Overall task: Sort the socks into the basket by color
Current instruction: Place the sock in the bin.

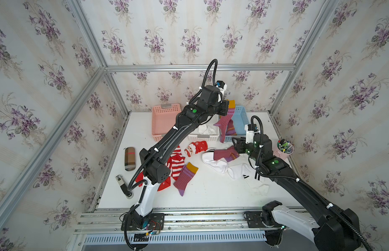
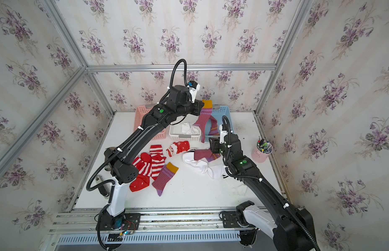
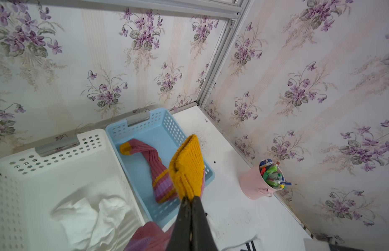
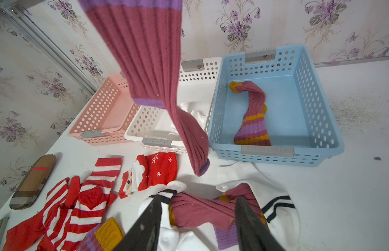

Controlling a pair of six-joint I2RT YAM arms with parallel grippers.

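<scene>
a, left gripper (image 3: 190,198): jaws pinched tight on mustard cuff of maroon sock (image 3: 187,167); body hangs limp, toe dangling over table in front of blue basket (image 3: 158,115). I judge sock light, floppy, grippy; thick cuff is surest hold. Left arm stretched high and far forward.
b, right gripper (image 4: 199,196): jaws half-wide, empty, either side of second maroon sock (image 4: 202,213) lying on white socks (image 4: 282,219); arm low, elbow bent.

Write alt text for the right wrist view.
The open right pincer straddles a maroon sock lying on white socks. Beyond it a second maroon sock dangles from above in front of a pink basket, a white basket and a blue basket, which holds a twisted sock. Red socks lie spread nearby.
</scene>
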